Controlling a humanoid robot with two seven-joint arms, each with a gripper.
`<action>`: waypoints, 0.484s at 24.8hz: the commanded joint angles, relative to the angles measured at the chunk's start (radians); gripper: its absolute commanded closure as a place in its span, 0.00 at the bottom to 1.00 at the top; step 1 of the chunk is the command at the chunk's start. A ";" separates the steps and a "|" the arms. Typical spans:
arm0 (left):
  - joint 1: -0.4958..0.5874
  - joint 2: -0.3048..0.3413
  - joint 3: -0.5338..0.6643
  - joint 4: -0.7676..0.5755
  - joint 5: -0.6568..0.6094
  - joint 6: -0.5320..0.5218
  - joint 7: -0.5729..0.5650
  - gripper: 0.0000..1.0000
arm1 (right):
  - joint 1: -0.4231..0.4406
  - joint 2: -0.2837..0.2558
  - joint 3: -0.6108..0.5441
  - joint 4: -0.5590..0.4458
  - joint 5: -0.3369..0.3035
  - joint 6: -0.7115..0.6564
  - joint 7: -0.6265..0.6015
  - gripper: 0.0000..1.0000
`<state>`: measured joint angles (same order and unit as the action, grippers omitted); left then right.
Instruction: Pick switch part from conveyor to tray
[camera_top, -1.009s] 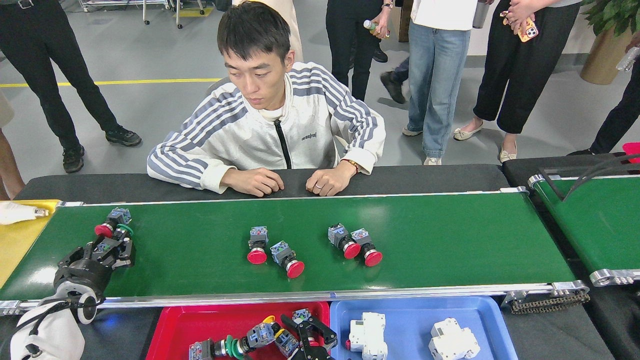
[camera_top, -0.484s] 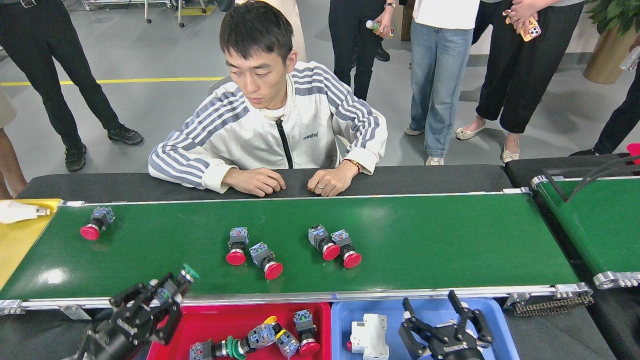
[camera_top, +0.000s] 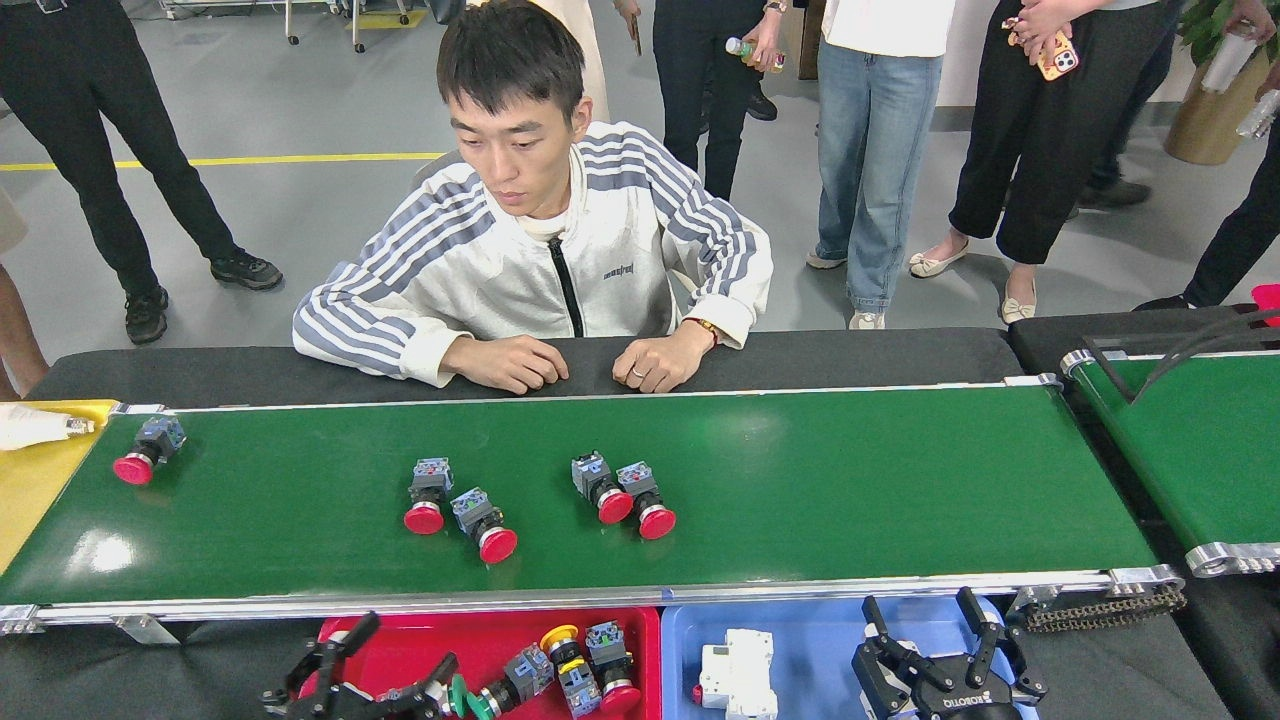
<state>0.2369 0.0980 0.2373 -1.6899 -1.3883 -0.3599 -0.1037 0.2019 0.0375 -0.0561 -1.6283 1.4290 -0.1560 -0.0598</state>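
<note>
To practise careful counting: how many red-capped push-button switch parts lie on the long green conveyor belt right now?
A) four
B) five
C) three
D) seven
B: on the long green conveyor belt lie one red-capped switch part at the far left end, a pair left of the middle, and a second pair near the middle, five in all.

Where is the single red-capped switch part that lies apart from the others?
In the head view, the lone red-capped switch part lies at the far left end of the green conveyor belt, beside the yellow tray.
</note>
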 joint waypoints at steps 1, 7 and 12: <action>0.007 0.005 0.046 -0.007 0.002 0.087 0.010 0.00 | -0.009 -0.007 -0.005 -0.015 -0.004 -0.007 -0.008 0.00; 0.022 0.000 0.050 -0.027 -0.001 0.090 0.009 0.00 | -0.009 -0.010 -0.005 -0.015 -0.004 -0.008 -0.008 0.00; -0.027 -0.023 -0.016 -0.039 -0.155 0.144 0.002 0.00 | -0.016 -0.010 -0.005 -0.021 -0.007 -0.008 -0.002 0.00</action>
<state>0.2246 0.0788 0.2297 -1.7165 -1.5190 -0.2394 -0.1007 0.1972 0.0333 -0.0581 -1.6320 1.4253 -0.1607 -0.0628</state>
